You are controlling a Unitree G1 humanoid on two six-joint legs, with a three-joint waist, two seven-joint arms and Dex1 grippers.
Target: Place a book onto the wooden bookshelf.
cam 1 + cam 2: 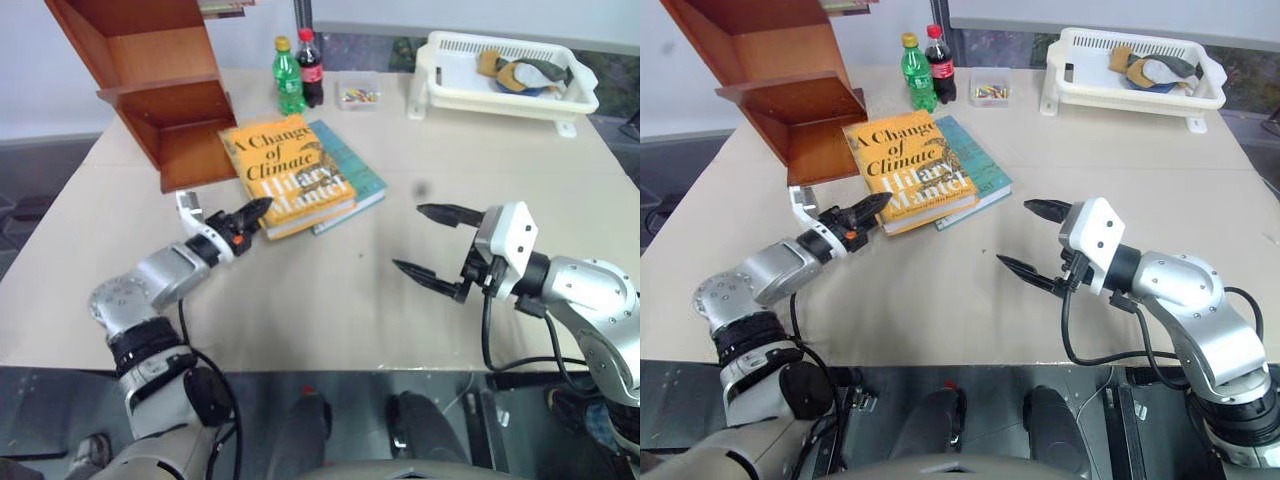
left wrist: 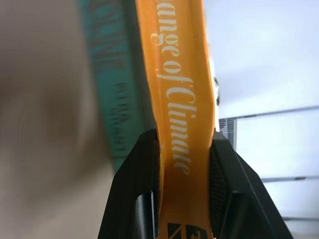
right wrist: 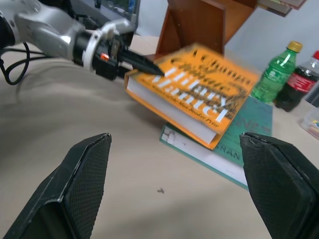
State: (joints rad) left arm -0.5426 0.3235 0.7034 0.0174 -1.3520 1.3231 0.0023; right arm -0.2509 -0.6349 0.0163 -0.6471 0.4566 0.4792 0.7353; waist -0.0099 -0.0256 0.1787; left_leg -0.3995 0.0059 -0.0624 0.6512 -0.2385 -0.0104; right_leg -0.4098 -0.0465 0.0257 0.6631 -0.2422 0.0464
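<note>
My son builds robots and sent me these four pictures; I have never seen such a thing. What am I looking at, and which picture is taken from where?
It is a humanoid robot with two arms, each ending in a two-fingered black gripper. Two pictures come from cameras in its head, looking down over a table; the other two come from a camera on each wrist.

The left gripper is shut on the spine of the orange-yellow book, whose near corner is tipped up off the teal book under it. The left wrist picture shows that spine between the fingers. The right gripper is open, holding nothing.

Also on the table: the wooden bookshelf, two bottles, a small clear box and a white basket.
</note>
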